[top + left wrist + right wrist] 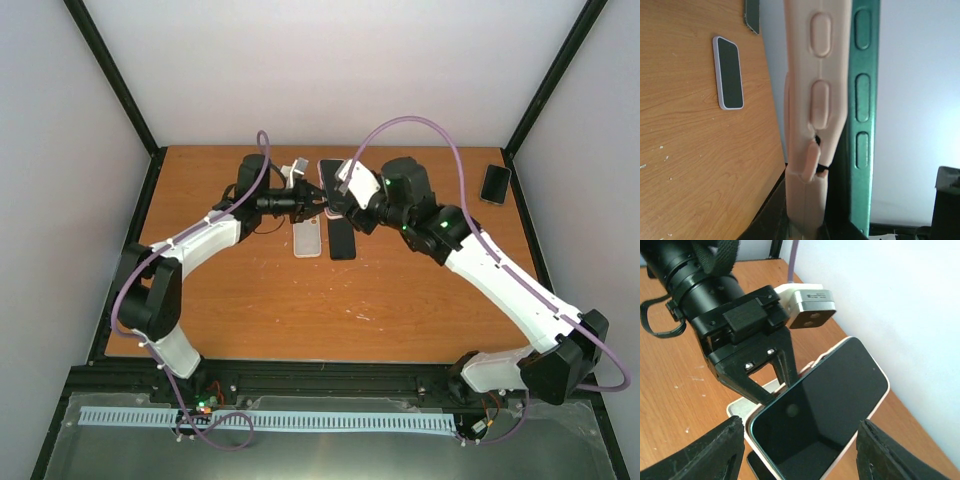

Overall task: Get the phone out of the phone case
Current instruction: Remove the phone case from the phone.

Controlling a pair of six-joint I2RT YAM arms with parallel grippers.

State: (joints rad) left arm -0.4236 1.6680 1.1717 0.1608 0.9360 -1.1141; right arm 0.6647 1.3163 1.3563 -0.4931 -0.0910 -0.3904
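The phone (pixel 830 400) has a dark screen and a green edge (pixel 862 125). It sits in a pale pink phone case (pixel 810 100), held up over the back of the table (pixel 330 188). My left gripper (pixel 310 204) is shut on one long side of the case, its black fingers (pixel 782 367) pressed against that edge. In the left wrist view the green edge stands a little apart from the pink case wall. My right gripper (pixel 805 455) is open, with one pad on each side of the phone's near end and a gap at both.
Under the held phone lie an empty white phone (pixel 308 238) case and a black phone (pixel 342 238). Another dark phone (pixel 495 183) rests at the back right corner. The white back wall is close behind both grippers.
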